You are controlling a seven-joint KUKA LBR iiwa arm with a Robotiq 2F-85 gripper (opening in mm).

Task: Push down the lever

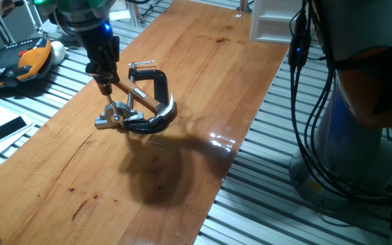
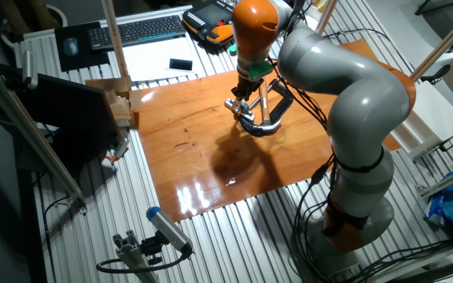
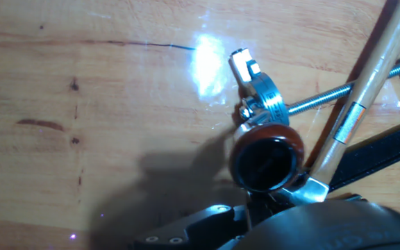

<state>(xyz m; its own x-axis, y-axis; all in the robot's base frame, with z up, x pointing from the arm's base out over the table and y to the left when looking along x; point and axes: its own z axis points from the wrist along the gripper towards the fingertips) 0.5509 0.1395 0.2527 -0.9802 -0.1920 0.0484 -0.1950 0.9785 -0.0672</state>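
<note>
The lever point(image 1: 109, 106) stands up from its silver fitting point(image 1: 111, 120) on the wooden table point(image 1: 182, 61). In the hand view its dark red-brown knob point(image 3: 266, 160) is large and close, with the fitting point(image 3: 259, 96) behind it. My gripper point(image 1: 103, 86) hangs straight above the knob, its fingers together, the tips at or just on the knob; contact is not clear. The other fixed view shows the gripper point(image 2: 247, 86) over the lever point(image 2: 237, 103). The rod itself is mostly hidden behind the knob in the hand view.
A black C-clamp point(image 1: 154, 83) with a thin screw bar point(image 3: 325, 101) lies just right of the lever. A hammer with a light wooden handle point(image 3: 370, 87) and a metal head point(image 1: 160, 117) crosses it. A white box point(image 1: 274, 20) stands at the table's far end.
</note>
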